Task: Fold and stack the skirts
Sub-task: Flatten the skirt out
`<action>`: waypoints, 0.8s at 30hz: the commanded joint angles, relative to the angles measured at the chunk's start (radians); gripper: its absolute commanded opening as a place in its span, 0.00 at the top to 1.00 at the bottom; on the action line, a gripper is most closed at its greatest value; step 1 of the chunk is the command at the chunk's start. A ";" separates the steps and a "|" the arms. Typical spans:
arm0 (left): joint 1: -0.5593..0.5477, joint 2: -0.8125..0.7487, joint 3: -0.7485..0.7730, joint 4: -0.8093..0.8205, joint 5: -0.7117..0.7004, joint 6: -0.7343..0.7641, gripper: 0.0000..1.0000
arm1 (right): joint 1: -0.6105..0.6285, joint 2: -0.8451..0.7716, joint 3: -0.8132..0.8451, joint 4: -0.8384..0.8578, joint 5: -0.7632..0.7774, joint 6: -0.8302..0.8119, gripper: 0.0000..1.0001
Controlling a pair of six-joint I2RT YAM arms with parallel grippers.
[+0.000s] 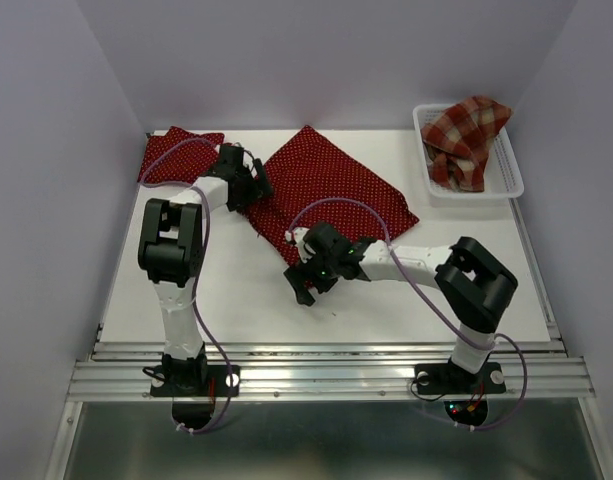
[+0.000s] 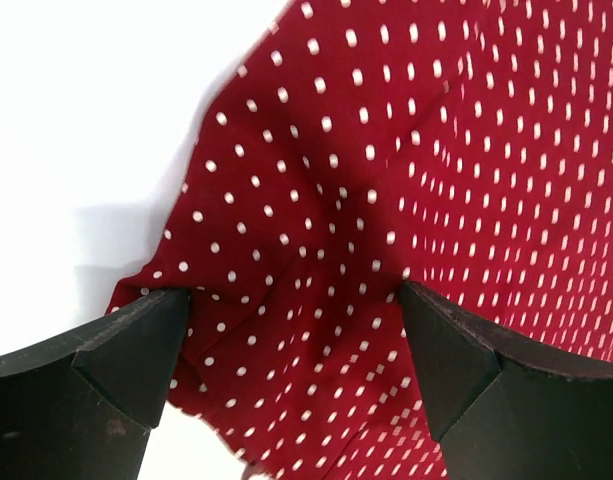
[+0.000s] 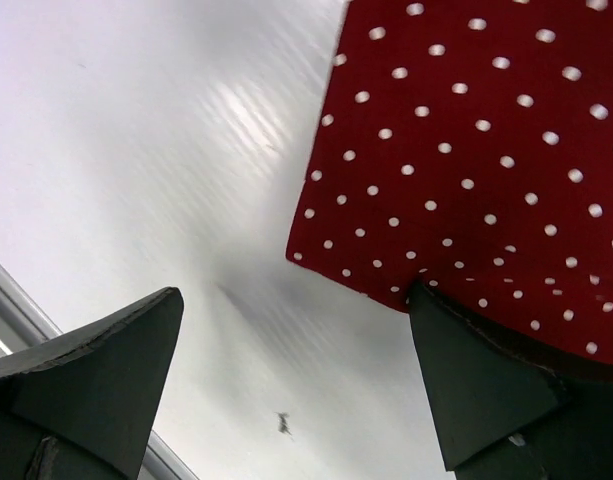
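Though apart, two dotted skirts [image 1: 336,185] [image 1: 176,155], one plaid skirt [image 1: 466,135], two pincers [image 1: 249,186] [image 1: 306,283].

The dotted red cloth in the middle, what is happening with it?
The robot is working on the spread dotted skirt. The left tool, open, straddles its left edge; the right tool, open, hovers at its near corner. A second dotted skirt lies far left; the plaid skirt sits in the basket.

A white table [image 1: 246,300] stands closed in by plain pale lavender walls at the back [image 1: 326,50], left [image 1: 36,200] and right [image 1: 586,150]. A ribbed metal rail [image 1: 326,370] runs along its near edge, with a dark grey-green floor [image 1: 336,440] below. The light is soft and even, leaving faint shadows and a dull sheen on the tabletop.
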 commanded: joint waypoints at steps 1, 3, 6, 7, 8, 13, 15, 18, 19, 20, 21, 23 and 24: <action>-0.007 0.106 0.126 -0.051 0.026 0.076 0.01 | 0.058 0.120 0.082 -0.040 -0.102 0.002 0.00; -0.010 0.151 0.213 -0.074 0.046 0.090 0.01 | 0.088 0.161 0.167 -0.038 -0.142 -0.001 0.00; -0.016 0.229 0.315 -0.102 0.063 0.099 0.01 | 0.119 0.255 0.297 -0.033 -0.208 -0.005 0.00; -0.018 0.245 0.336 -0.113 0.067 0.102 0.01 | 0.142 0.273 0.331 -0.038 -0.214 -0.011 0.00; -0.019 0.271 0.379 -0.116 0.070 0.105 0.01 | 0.153 0.301 0.389 -0.062 -0.202 -0.039 0.00; -0.019 0.306 0.522 -0.152 0.079 0.123 0.01 | 0.162 0.249 0.417 -0.060 -0.079 -0.050 0.00; -0.019 0.274 0.568 -0.156 0.073 0.128 0.01 | 0.162 0.179 0.382 -0.061 0.051 -0.021 0.00; -0.021 0.217 0.588 -0.162 0.060 0.122 0.01 | 0.162 0.091 0.330 -0.067 0.232 0.051 0.00; -0.022 0.166 0.582 -0.163 0.053 0.119 0.01 | 0.150 0.019 0.275 -0.067 0.267 0.074 0.00; -0.024 0.133 0.550 -0.163 0.020 0.114 0.01 | 0.150 -0.019 0.244 -0.081 0.327 0.099 0.00; -0.028 0.098 0.527 -0.163 -0.005 0.111 0.01 | 0.135 -0.059 0.213 -0.095 0.358 0.152 0.00; -0.042 -0.016 0.440 -0.166 -0.092 0.110 0.01 | 0.105 -0.174 0.115 -0.136 0.471 0.232 0.00; -0.047 -0.059 0.401 -0.166 -0.112 0.093 0.01 | 0.093 -0.212 0.081 -0.194 0.510 0.315 0.00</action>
